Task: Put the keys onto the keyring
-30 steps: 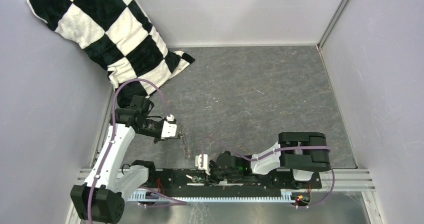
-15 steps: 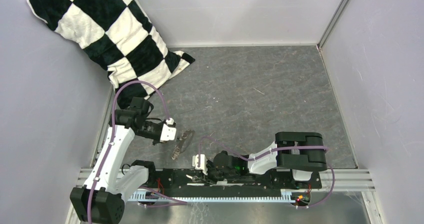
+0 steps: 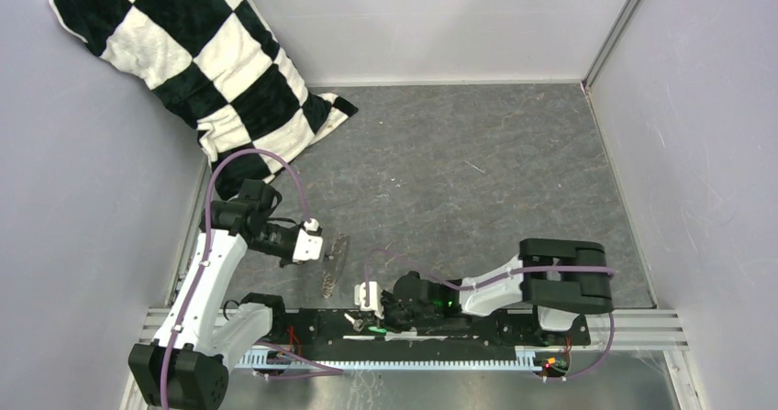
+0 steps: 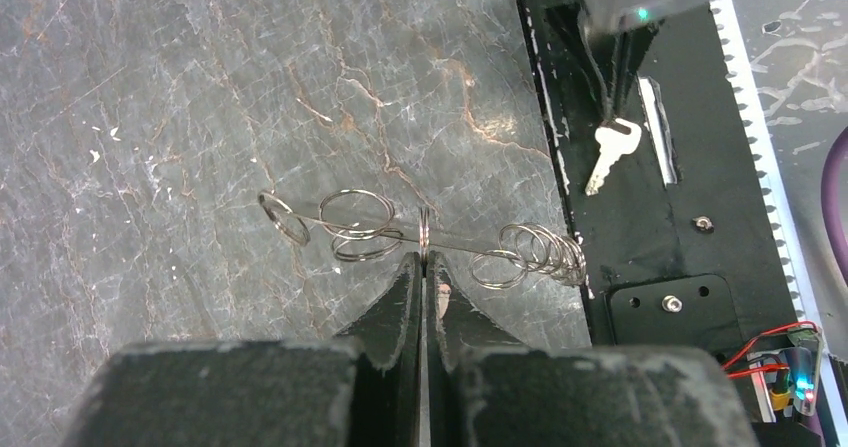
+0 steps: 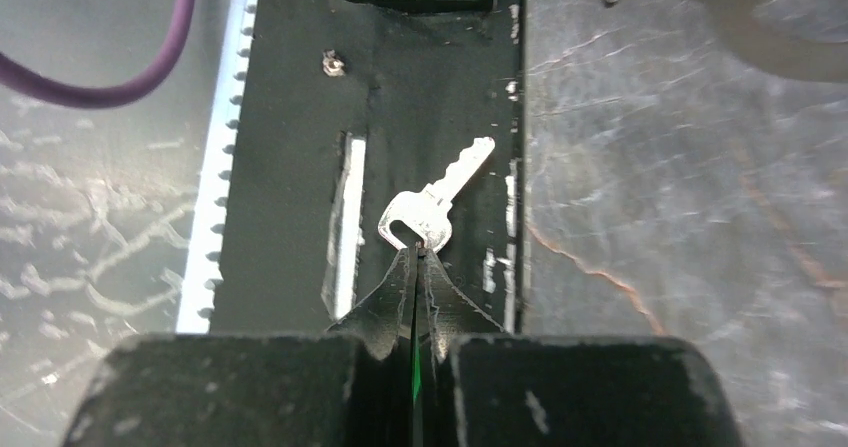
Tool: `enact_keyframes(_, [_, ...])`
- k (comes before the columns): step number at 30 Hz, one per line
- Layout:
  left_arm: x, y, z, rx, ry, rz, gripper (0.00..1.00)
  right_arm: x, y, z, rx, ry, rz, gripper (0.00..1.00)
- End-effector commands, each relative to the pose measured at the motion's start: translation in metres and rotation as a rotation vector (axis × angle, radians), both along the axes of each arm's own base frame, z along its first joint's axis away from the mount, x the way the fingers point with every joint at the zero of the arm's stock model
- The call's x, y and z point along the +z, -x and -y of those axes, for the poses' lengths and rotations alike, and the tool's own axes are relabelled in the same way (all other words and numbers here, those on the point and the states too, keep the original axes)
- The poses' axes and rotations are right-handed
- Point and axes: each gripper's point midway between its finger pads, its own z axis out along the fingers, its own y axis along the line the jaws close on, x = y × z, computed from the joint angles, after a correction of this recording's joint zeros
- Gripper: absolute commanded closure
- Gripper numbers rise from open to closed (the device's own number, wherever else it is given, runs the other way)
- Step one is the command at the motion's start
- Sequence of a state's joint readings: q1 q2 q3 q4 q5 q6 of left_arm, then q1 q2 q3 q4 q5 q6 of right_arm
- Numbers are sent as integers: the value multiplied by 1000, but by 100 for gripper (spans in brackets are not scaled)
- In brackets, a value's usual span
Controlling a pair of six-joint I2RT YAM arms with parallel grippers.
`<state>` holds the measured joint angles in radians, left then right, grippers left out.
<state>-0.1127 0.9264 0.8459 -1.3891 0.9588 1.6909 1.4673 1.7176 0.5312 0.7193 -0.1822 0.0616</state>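
The keyring [image 4: 424,229] is a thin silvery loop seen edge-on, with small rings [image 4: 530,257] strung along it. My left gripper [image 4: 424,259] is shut on its wire and holds it well above the grey table; in the top view the keyring [image 3: 334,256] hangs beside the left gripper [image 3: 323,250]. A silvery key [image 5: 432,211] lies over the black base plate at the near edge. My right gripper [image 5: 415,252] is shut at the key's head, and a green sliver [image 5: 413,377] shows between its fingers. The same key [image 4: 611,154] appears in the left wrist view.
A black-and-white checked cushion [image 3: 188,57] leans in the far left corner. Grey walls enclose the table on three sides. The black base plate [image 3: 477,332] and a toothed white rail [image 3: 413,362] run along the near edge. A purple cable [image 5: 110,87] loops by the rail.
The right gripper has closed at the key's head, and a green bit now shows beside it. The left gripper has turned the keyring, which swung and shifted slightly left.
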Motion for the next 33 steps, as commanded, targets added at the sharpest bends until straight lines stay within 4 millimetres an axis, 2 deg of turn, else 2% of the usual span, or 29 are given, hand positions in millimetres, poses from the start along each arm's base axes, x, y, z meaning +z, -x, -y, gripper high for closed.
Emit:
enact_keyframes(1, [5,6,6,-45,50,21,98,41,-20,0,37,-57,172,100])
enact_keyframes(8, [8,25,21,-114,120,-62,98,99,-59,20,70,-160,460,100])
enact_keyframes(12, [0,40,27,-170,115,-125,98,113,-84,23,67,-150,502,100])
enact_keyframes(15, [-8,42,27,-166,107,-184,98,103,-95,23,58,-122,420,100])
enact_keyframes(22, [-13,28,34,-159,120,-256,98,78,-86,29,88,-131,364,100])
enact_keyframes(27, [-17,18,32,-143,93,-240,98,47,-86,38,62,-88,286,99])
enact_keyframes(30, [-20,18,29,-139,69,-233,98,29,-92,45,22,-64,245,88])
enact_keyframes(33, [-22,20,27,-138,56,-228,98,21,-95,44,9,-45,221,76])
